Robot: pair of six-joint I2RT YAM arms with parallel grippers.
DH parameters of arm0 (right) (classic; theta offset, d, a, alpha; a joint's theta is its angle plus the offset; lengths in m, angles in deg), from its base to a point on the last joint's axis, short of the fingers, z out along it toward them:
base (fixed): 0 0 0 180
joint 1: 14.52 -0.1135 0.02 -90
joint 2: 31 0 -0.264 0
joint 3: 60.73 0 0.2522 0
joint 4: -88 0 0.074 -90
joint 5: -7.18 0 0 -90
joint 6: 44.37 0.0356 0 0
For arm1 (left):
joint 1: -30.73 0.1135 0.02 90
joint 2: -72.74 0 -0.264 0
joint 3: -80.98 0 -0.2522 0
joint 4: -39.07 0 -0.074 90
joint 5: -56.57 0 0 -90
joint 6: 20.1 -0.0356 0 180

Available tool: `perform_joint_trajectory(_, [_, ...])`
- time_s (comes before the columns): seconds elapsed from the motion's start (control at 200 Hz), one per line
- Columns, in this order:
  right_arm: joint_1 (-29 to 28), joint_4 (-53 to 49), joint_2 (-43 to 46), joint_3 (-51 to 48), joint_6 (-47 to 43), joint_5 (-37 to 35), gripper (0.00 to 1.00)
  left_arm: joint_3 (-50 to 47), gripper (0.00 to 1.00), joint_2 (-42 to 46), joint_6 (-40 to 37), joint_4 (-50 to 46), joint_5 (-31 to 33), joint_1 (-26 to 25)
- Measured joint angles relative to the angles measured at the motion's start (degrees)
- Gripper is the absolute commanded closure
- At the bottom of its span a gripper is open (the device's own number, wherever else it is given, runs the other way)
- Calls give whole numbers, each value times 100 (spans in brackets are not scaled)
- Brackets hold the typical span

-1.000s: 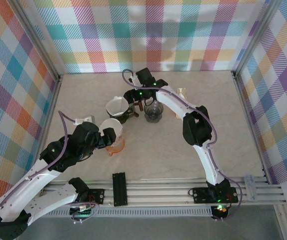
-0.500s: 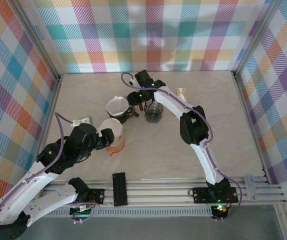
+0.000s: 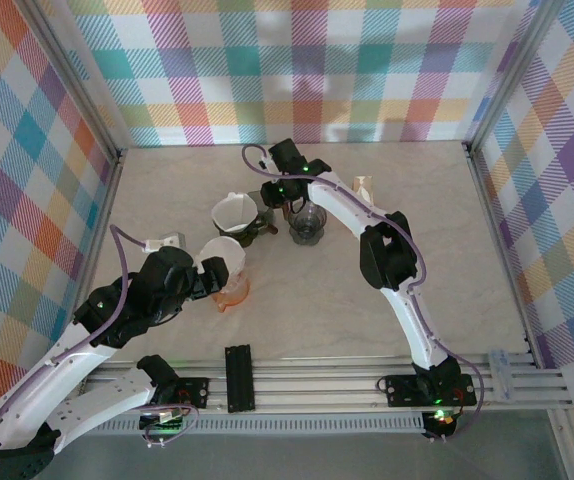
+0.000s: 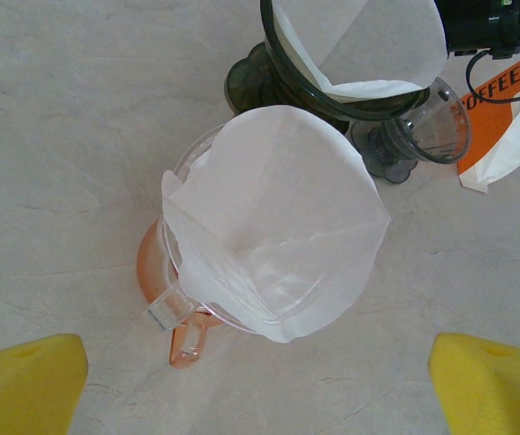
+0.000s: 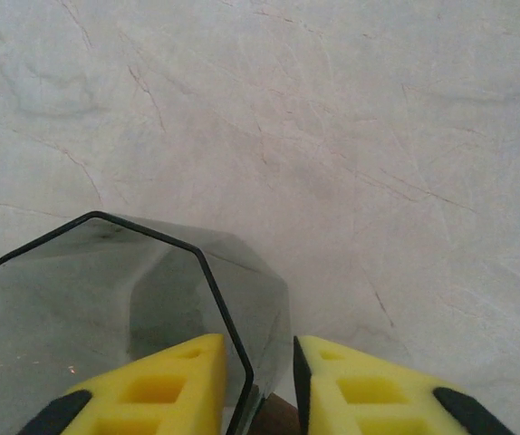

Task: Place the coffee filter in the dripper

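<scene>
Already the filter (image 4: 274, 227) sits opened out in the clear dripper (image 4: 164, 309), which stands on an orange base (image 4: 187, 343) on the table (image 4: 61, 136). Above it hangs the left gripper (image 4: 258, 385), its yellow fingers (image 4: 24, 381) spread wide with nothing between them. Just behind stands a dark dripper (image 4: 246, 82) holding a second filter (image 4: 360, 41), with a smoky cup (image 4: 428, 131) just beside it and a coffee bag (image 4: 505, 118) near that. At the back, the right gripper (image 5: 258, 353) has its fingers (image 5: 151, 390) close together, one on each side of the edge of a smoky wall (image 5: 88, 299). A slit shows beside that edge, so I cannot tell whether the jaws clamp it, nor which vessel it belongs to.
</scene>
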Motion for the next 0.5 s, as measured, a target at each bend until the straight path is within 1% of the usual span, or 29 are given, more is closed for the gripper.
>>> perform_joint_trajectory(0.31, [0, 4, -2, 33, 20, -229, 90, 0, 3, -2, 0, 2, -2, 0])
perform_joint_trajectory(0.365, [0, 9, -2, 33, 35, -271, 94, -2, 3, -7, -2, 2, -4, 0])
perform_joint_trajectory(0.405, [0, 26, -2, 33, 68, -317, 100, -2, 3, -11, -2, 2, -7, 0])
perform_joint_trajectory(0.5, [13, 63, -2, 33, 149, -396, 100, -11, 3, -17, -2, 2, -9, 0])
